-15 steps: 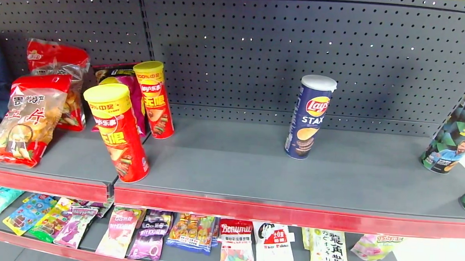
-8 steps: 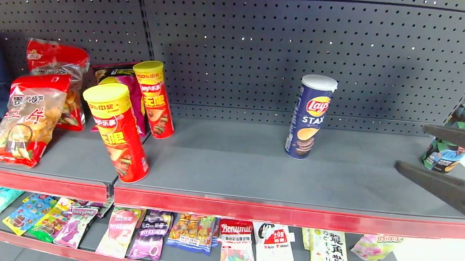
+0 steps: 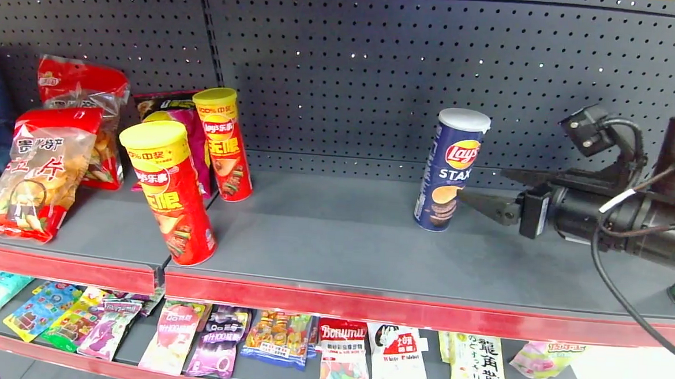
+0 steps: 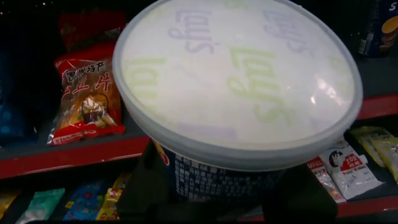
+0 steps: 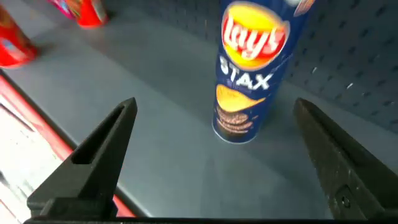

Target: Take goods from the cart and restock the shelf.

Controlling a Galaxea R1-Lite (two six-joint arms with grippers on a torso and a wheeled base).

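— Head view, what's noted?
— Standing can (image 3: 451,169), blue, upright toward the back of the grey shelf (image 3: 335,241). Right gripper (image 3: 485,185) just beside it on its right, splayed wide, nothing in it. Two red cans (image 3: 170,192) well off to the standing can's left.
— Left wrist view?
— Left gripper (image 4: 217,199) clamped on a held can (image 4: 236,74), blue with a white lid, dark fingers (image 4: 143,186) on both flanks. It hangs out in front of the shelf, well apart from the standing can. Red bag (image 4: 84,99) behind it on the shelf.
— Right wrist view?
— Both fingers far apart; the standing can sits just past the tips, centred in the gap, untouched.
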